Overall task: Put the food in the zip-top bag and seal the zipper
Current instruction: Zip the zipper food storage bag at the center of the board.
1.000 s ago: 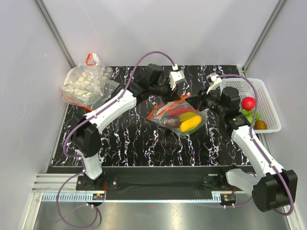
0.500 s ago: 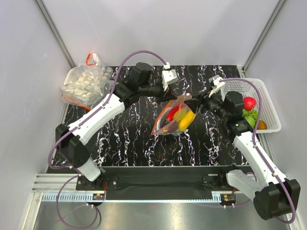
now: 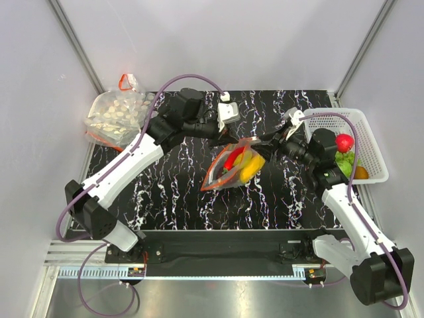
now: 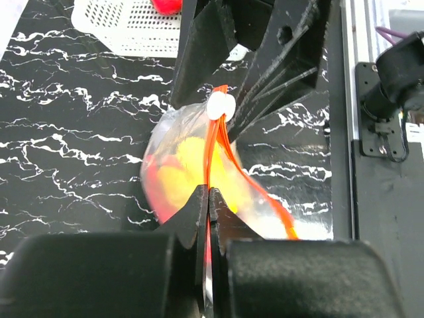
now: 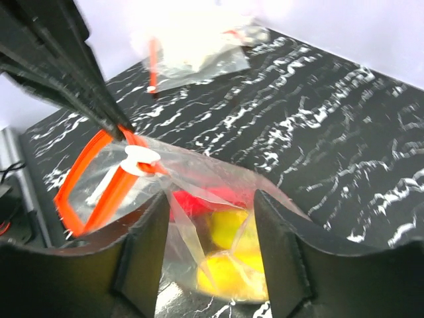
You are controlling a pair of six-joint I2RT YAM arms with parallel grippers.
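Bag pinched at centre of top view
Black marbled table (image 3: 173, 199); zip-top bag (image 3: 235, 169) (yellow and red food inside) between both arms. Right gripper (image 5: 209, 205) fingers apart, straddling the bag; left gripper (image 4: 209, 199) clamped together on zipper (image 4: 213, 152), near white slider (image 5: 141, 159).

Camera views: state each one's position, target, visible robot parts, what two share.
Top external: overhead behind the robot, looking down on the black marbled table; left arm, right arm show.
Left wrist: on left arm, facing the clear crinkly zip-top bag; left pincer shows.
Right wrist: on right arm, facing it; right pincer shows.
Shared: the bag.
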